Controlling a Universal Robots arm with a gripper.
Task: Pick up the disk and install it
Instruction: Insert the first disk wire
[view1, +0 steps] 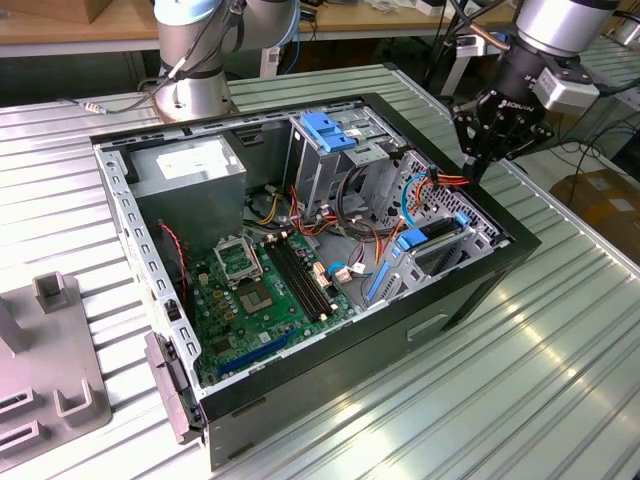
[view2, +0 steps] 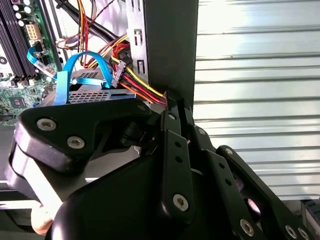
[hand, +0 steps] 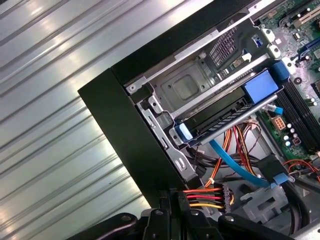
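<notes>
The disk (view1: 438, 232), a dark flat drive in a blue bracket, lies in the drive bay at the near right corner of the open computer case (view1: 330, 370). The first wrist view shows the disk (hand: 225, 114) seated between the bay rails, a blue tab at each end. My gripper (view1: 478, 165) hangs just outside the case's right wall, beyond the disk. Its fingertips (hand: 172, 200) are pinched together on a bundle of red, yellow and orange wires (hand: 202, 197) that ends in a black connector (hand: 225, 195). In the second wrist view the gripper (view2: 172, 100) holds the same wires (view2: 142, 85).
A blue data cable (hand: 235, 165) loops up beside the disk. Inside the case are a motherboard (view1: 260, 290), a grey power supply (view1: 190, 170) and a light-blue latch block (view1: 330, 130). A grey fixture (view1: 50, 380) stands on the ribbed metal table (view1: 540, 380) at the exterior view's left.
</notes>
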